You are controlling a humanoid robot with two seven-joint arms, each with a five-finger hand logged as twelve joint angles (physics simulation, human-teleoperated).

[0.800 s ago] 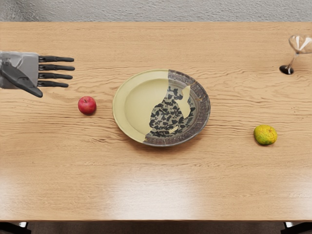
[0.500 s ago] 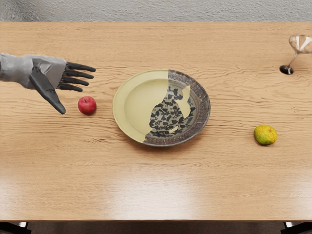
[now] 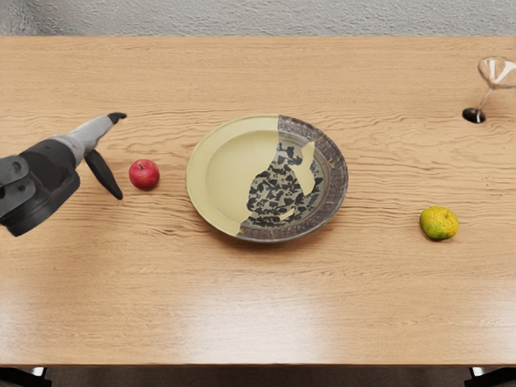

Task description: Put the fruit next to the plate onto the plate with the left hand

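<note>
Your task barely begun: small red apple (image 3: 144, 174) sits on wooden counter (image 3: 242, 306), just beside left rim of yellow patterned ceramic plate (image 3: 194, 179), ungrasped. Left hand (image 3: 81, 139) near, not touching; fingers (image 3: 109, 120) straight, thumb splayed, holding nothing. Grasp, lift, placement left.
</note>
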